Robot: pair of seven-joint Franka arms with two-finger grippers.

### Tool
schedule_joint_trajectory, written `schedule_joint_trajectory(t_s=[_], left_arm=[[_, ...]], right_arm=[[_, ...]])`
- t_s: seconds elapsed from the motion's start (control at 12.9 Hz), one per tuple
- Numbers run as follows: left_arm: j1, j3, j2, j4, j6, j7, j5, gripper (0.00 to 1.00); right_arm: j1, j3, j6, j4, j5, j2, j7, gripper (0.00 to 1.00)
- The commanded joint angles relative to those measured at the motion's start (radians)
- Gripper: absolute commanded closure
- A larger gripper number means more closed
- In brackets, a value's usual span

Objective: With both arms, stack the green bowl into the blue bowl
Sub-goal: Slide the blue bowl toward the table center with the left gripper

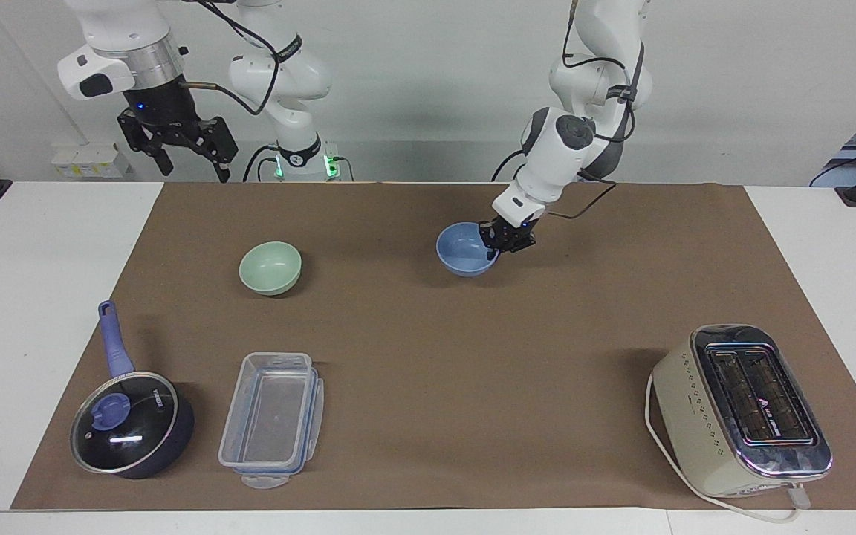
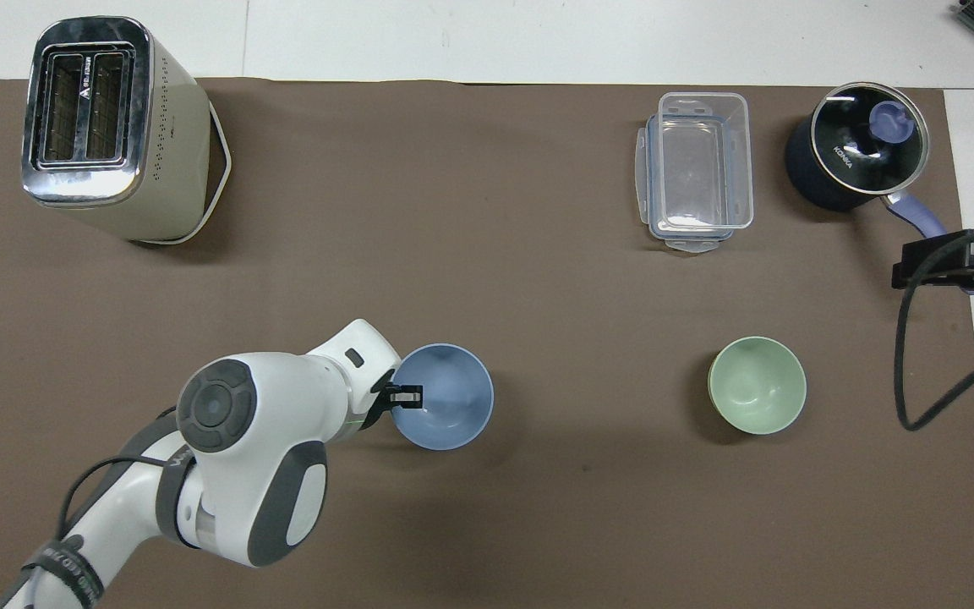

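1. Now the blue bowl [image 1: 464, 250] hangs just off the desk [image 1: 428, 349], its rim pinched in the jaws of the left gripper [image 1: 501, 244]; the jaws are nearly closed, one finger inside the wall and one outside, at the edge of the bowl toward the left arm's end of the desk; the rest of the bowl juts out from the jaws toward the right arm's end.
2. The green bowl [image 1: 270, 267] sits upright on the desk, well apart from the left jaws and toward the right arm's end; nothing touches it.
3. The right gripper [image 1: 179, 145] waits high over that end's edge of the desk, up and to the side of the green bowl; its jaws stand spread and hold nothing.
4. Judged from this, the step in hand is carrying the blue bowl toward the middle of the desk; the stacking itself is not yet done.
5. The next move, as I read it, calls for setting the blue bowl down level and parting the left jaws; the right jaws would then need to drop onto the green bowl's rim, lift it, and lower it into the blue one.
6. A toaster [image 1: 741, 410], a clear container [image 1: 272, 420] and a lidded saucepan [image 1: 131, 425] stand well away from both jaws.
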Motion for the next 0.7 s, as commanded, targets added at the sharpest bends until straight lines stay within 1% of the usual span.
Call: schedule_joint_trajectory(t_s=[0.0, 0.08, 0.16, 0.23, 0.31, 0.39, 0.47, 0.54, 0.62], left_arm=[[-0.041, 0.016, 0.051, -0.012, 0.063, -0.014, -0.017, 1.00], [-0.050, 0.016, 0.073, -0.019, 0.097, -0.015, -0.017, 1.00], [-0.073, 0.018, 0.112, -0.023, 0.150, -0.020, -0.017, 1.00], [-0.068, 0.018, 0.120, -0.021, 0.158, -0.017, -0.017, 0.68], [-0.061, 0.021, 0.118, -0.012, 0.162, -0.023, -0.017, 0.01], [-0.051, 0.024, 0.104, 0.014, 0.145, -0.020, -0.017, 0.00], [-0.014, 0.025, 0.083, 0.029, 0.104, -0.015, -0.015, 0.00], [0.020, 0.027, 0.069, 0.066, 0.050, -0.012, -0.015, 0.00], [0.066, 0.027, 0.077, 0.116, -0.017, -0.015, -0.007, 0.00]], right_arm=[[-0.008, 0.004, 0.017, -0.011, 0.019, -0.005, -0.002, 0.00], [-0.008, 0.002, 0.017, -0.011, 0.017, -0.003, -0.003, 0.00], [-0.008, 0.001, 0.017, -0.012, 0.017, -0.005, -0.005, 0.00], [-0.008, 0.001, 0.017, -0.015, 0.019, -0.005, -0.005, 0.00], [-0.008, -0.001, 0.023, -0.019, 0.017, -0.008, -0.005, 0.00], [-0.008, -0.001, 0.029, -0.025, 0.017, -0.011, -0.006, 0.00], [-0.008, -0.001, 0.031, -0.026, 0.017, -0.011, -0.006, 0.00], [-0.010, -0.001, 0.031, -0.028, 0.017, -0.012, -0.005, 0.00], [-0.010, -0.002, 0.031, -0.032, 0.017, -0.012, -0.006, 0.00]])
